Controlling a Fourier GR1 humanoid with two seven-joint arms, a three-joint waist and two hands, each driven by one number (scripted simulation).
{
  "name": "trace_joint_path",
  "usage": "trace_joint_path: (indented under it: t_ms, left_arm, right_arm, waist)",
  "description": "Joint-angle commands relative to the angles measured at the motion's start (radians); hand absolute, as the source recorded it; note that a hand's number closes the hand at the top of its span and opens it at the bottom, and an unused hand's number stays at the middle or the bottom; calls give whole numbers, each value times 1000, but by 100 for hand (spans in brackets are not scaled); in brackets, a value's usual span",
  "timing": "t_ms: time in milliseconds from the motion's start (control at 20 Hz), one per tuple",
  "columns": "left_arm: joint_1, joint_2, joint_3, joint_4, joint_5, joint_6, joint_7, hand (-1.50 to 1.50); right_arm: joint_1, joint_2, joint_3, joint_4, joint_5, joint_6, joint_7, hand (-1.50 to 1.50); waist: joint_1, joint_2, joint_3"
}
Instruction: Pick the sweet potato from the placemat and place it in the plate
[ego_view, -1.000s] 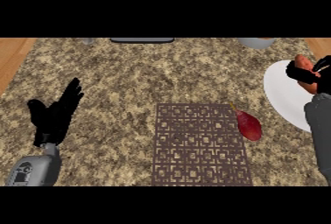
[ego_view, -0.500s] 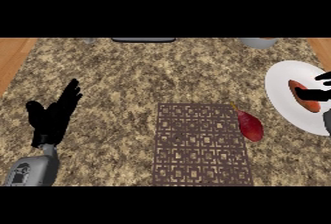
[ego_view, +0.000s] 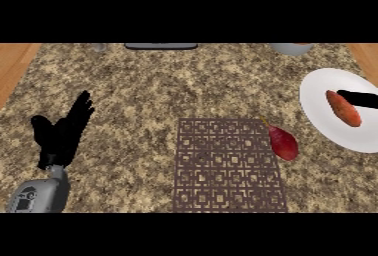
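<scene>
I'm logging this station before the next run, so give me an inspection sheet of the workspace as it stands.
Surface: speckled stone counter, wood showing at both sides.
Job's things: sweet potato lies on the white plate at the right edge; brown patterned placemat at centre, nothing on its pattern.
Clutter: dark red item lying at the placemat's right edge.
Hands: left hand open, fingers up, resting at the left; right hand, only straight black fingers show over the plate beside the sweet potato.
Cables: nothing seen.
Surroundings: dark object and grey vessel at the far edge, cut off.
</scene>
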Motion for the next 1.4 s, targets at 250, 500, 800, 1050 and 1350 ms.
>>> trace_joint_path:
  t_ms: [250, 500, 800, 1050, 1350]
  left_arm:
    - [-37, -1, 13, 1, 0, 16, 41, 0]
    - [51, 28, 33, 16, 16, -40, -48, 0]
    - [-21, 23, 44, 10, 21, -30, 24, 0]
    - [-35, 24, 42, -6, 3, -32, 50, 0]
    - [-7, -16, 10, -75, -28, 4, 74, 0]
  right_arm:
    - [42, 49, -126, -200, -298, 179, -36, -150]
    - [62, 5, -154, -249, -425, 397, 110, -150]
    - [217, -16, -172, -284, -537, 427, -39, -150]
    - [263, -20, -129, -251, -575, 387, -94, -150]
    - [333, -90, -142, -240, -636, 434, -105, -150]
  waist:
    - [-25, -8, -1]
    - [-17, -6, -2]
    - [-4, 0, -1]
    - [1, 0, -1]
    - [-1, 0, -1]
